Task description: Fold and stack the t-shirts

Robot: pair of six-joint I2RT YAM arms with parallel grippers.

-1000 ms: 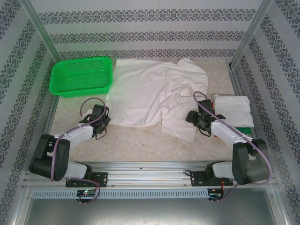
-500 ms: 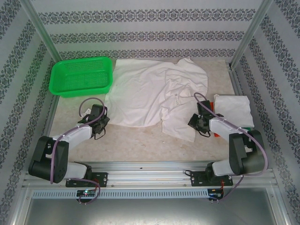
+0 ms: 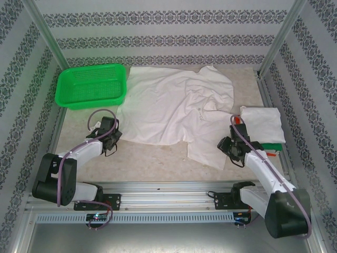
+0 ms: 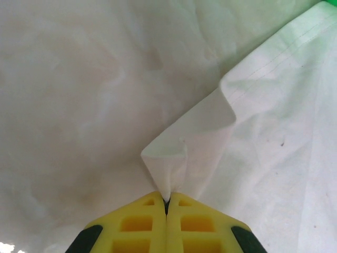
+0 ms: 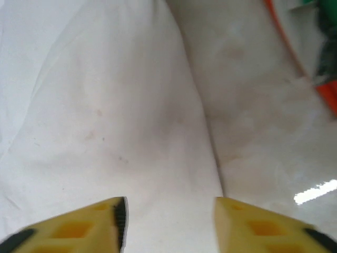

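Observation:
A wrinkled white t-shirt lies spread across the middle of the table. My left gripper is at its near-left corner. In the left wrist view the yellow fingers are shut on a pinched fold of that t-shirt. My right gripper is at the shirt's near-right flap. Its jaws stand open just above the white cloth, holding nothing. Folded t-shirts are stacked at the right, white on top, with green and orange-red edges showing below.
A green mesh basket stands at the back left, touching the shirt's edge. Metal frame posts rise at the back corners. Bare marbled tabletop runs along the near side between the arms.
My right arm has drawn back toward the near right, and the shirt's near-right flap has shifted with it. The right jaws now stand apart. The left gripper keeps its hold and place.

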